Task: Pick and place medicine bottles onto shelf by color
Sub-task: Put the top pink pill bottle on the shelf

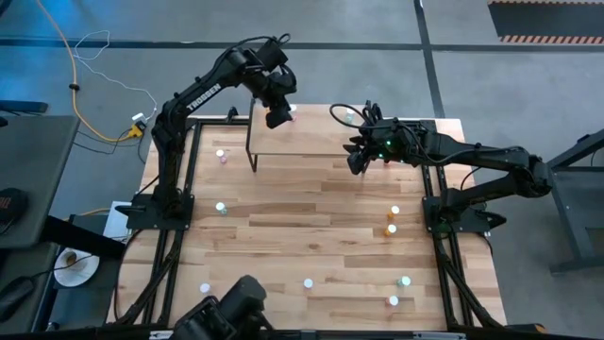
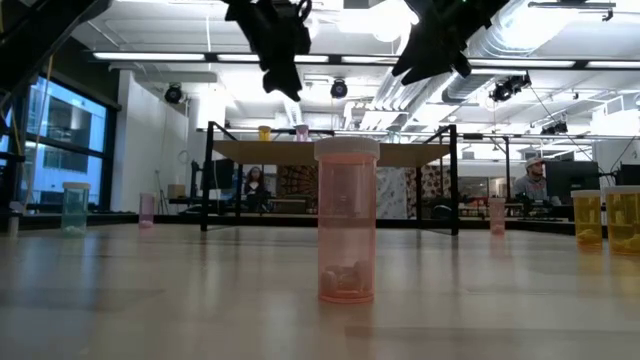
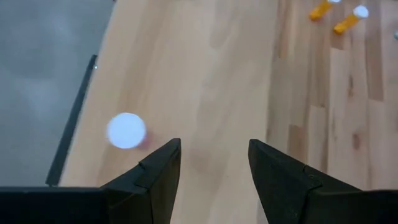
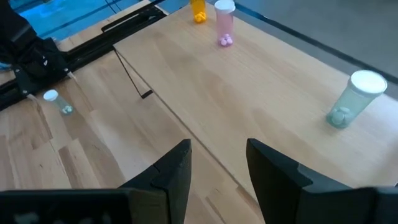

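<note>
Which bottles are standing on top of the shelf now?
On the shelf stand an orange bottle, a pink bottle and a teal-green bottle, all upright. No other bottles show on it.

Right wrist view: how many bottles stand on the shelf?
3: orange bottle and pink bottle side by side at one end, teal bottle near the other; more may lie outside view.

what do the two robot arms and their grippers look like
Both arms are matte black with jointed tubular links. The left arm carries white lettering along its upper link. The right arm shows a small green light near its wrist. Each gripper, left gripper and right gripper, has two dark wedge-shaped fingers.
</note>
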Robot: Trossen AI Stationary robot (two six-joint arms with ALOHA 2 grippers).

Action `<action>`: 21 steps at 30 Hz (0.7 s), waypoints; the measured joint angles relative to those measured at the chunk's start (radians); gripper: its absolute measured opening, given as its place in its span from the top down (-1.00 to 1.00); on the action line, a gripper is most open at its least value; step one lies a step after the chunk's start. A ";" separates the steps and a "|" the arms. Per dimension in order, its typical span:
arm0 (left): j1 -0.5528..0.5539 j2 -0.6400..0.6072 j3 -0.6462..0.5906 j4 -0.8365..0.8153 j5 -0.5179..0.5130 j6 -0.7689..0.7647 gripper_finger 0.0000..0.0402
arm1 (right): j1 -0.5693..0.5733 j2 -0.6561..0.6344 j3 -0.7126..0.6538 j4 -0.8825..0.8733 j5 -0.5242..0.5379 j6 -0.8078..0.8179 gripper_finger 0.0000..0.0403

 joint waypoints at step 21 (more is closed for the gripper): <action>-0.127 -0.141 -0.192 0.012 0.111 -0.038 0.19 | -0.093 -0.161 0.000 -0.017 0.136 -0.132 0.27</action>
